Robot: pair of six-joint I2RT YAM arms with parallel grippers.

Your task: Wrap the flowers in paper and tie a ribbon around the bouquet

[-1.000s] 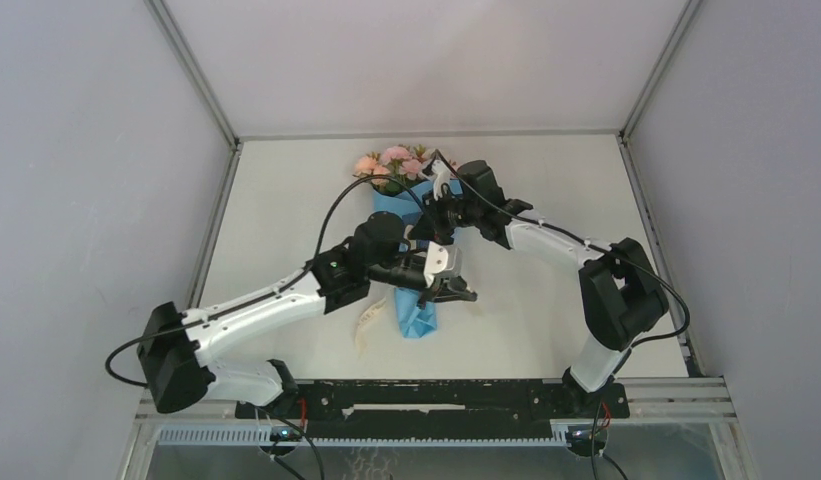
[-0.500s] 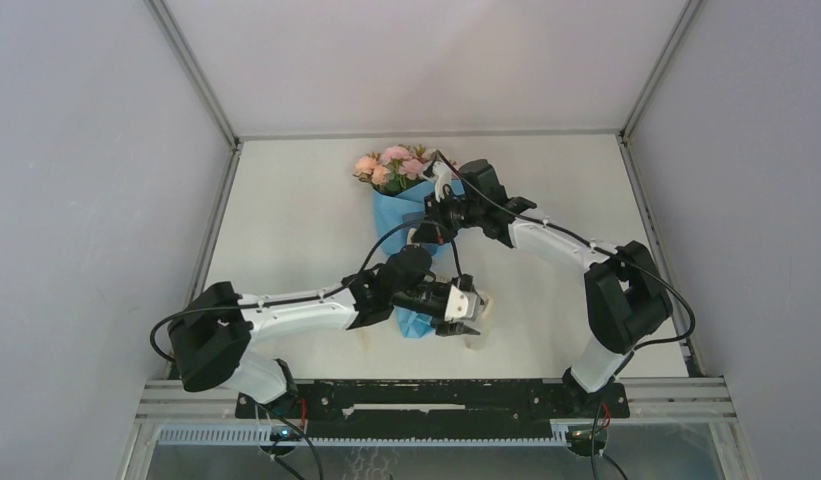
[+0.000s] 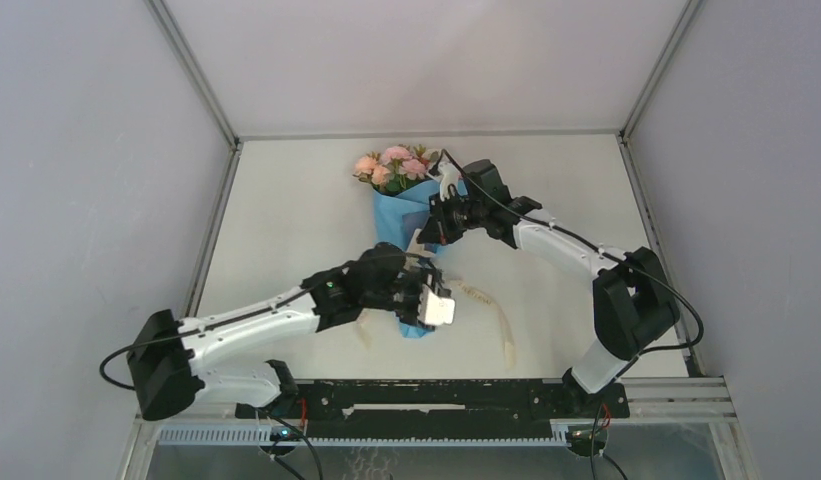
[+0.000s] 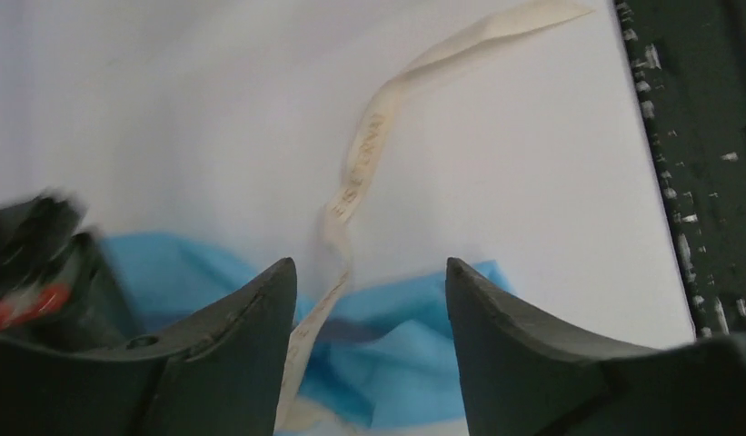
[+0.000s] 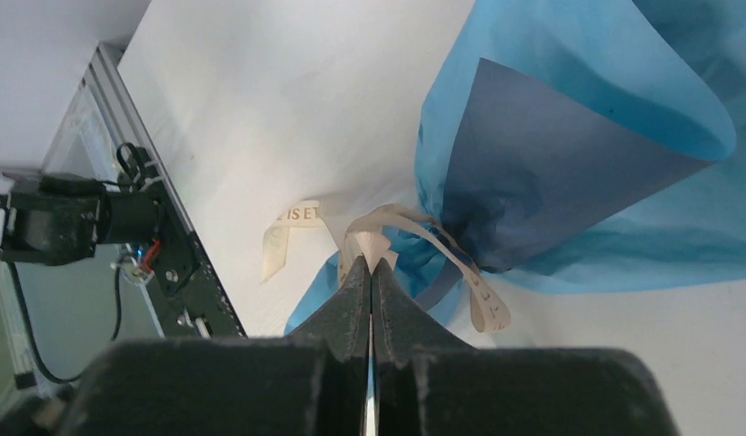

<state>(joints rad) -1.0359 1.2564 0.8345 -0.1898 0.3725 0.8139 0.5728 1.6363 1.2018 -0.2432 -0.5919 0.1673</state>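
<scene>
white table [image 3: 276,230] lies under both arms. the left gripper [image 4: 369,277] has its jaws wide apart, and the ribbon [image 4: 362,159] runs loose between them, over the blue paper [image 4: 396,354]. the right gripper [image 5: 369,265] has its jaws pressed together on the ribbon. the bouquet [image 5: 569,173] lies just past its tips.

**Matt paper, limp ribbon**

We see the paper [image 5: 569,163] thin and creased, matt on both blue faces. The ribbon [image 4: 360,168] looks like limp cream cloth, lettered. Under the ribbon, the surface [image 4: 496,182] is smooth matt white; the black rail [image 4: 705,136] beyond the ribbon is chipped.
</scene>
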